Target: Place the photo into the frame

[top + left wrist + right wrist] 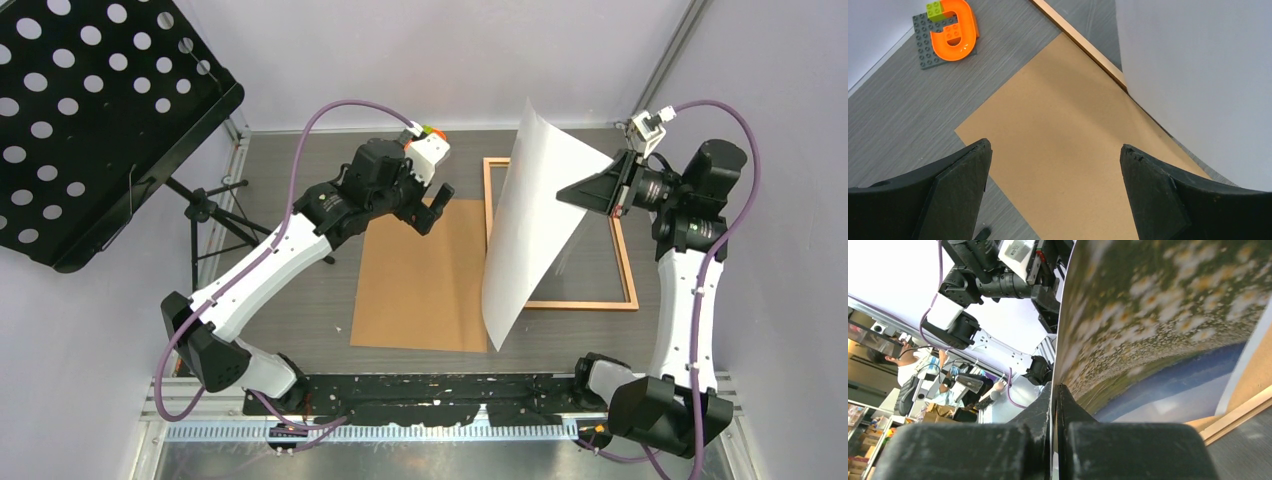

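Note:
The photo (535, 215) stands on edge over the left part of the frame (627, 270), its plain white back toward the camera above. My right gripper (572, 195) is shut on its right edge. In the right wrist view the printed side of the photo (1168, 305) shows a flowery field and blue hills, pinched between my fingertips (1057, 388). The frame's wooden edge (1243, 412) lies below. My left gripper (432, 205) hangs open over the brown backing board (420, 275), with nothing between its fingers (963, 165). The photo's white back (1198, 75) fills the right of the left wrist view.
An orange toy piece on a grey studded plate (945, 32) lies on the table behind the board. A black perforated music stand (90, 110) rises at the far left. The frame's left rail (1083, 42) runs beside the board.

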`<act>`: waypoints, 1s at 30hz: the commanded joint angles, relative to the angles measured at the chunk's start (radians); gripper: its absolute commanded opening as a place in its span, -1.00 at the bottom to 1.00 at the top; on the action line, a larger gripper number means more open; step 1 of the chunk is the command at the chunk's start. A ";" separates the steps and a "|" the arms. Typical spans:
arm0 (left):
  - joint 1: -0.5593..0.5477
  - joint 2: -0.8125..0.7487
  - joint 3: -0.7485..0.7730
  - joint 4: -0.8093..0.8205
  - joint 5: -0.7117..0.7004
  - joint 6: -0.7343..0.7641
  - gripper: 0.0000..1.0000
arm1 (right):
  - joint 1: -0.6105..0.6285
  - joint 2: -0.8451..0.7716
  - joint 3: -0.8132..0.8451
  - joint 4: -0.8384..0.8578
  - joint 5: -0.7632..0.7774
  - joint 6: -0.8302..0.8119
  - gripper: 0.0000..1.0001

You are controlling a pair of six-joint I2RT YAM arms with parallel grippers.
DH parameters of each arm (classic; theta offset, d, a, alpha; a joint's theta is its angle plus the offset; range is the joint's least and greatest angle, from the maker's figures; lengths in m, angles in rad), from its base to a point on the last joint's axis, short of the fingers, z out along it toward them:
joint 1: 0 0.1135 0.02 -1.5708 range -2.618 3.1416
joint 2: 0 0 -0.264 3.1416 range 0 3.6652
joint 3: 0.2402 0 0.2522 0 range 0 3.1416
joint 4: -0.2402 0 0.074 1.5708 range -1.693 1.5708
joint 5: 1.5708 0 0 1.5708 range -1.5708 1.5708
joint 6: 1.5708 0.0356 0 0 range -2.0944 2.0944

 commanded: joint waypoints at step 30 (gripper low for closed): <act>-0.009 0.025 0.044 -0.007 0.073 -0.028 0.99 | -0.296 0.329 0.047 1.844 -0.056 1.569 -0.88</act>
